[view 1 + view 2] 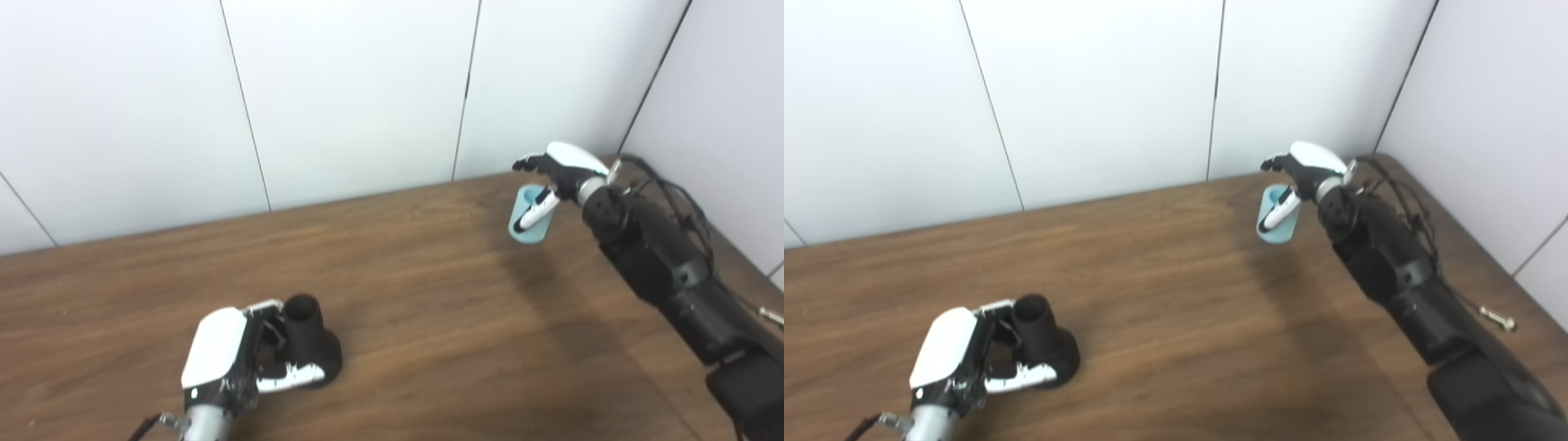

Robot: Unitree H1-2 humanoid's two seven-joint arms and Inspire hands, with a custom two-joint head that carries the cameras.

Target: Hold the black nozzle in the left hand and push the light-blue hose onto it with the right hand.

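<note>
The nozzle [309, 343] stands upright on the brown wooden table [429, 294], wide base down and open mouth up, near the front edge on the left side. The left hand [236, 361] is wrapped around it from the left — the thumb [291, 376] lies across the front of the base and the other fingers are tucked in against the narrow neck, so the hand is closed on the nozzle. The base appears to sit on the tabletop, though the contact line is hidden by the thumb.

Well away from the nozzle, toward the far right corner of the table, the right hand [1304, 174] is open around the hose [1277, 214] — a short light-blue tube. The hand comes to it from above and from the right, with the thumb [1279, 211] laid along its front face and the other fingers stretched out above the upper rim. The hose is tilted, its open upper end leaning toward the wall [367, 92] behind. Whether its lower end touches the table or hangs just above it cannot be told; a soft shadow falls on the wood beneath it.

The right arm [1402, 275] runs black from the bottom right corner up to the hand, with cables looped beside it. On the table just right of that arm lies a small metal cable connector.
</note>
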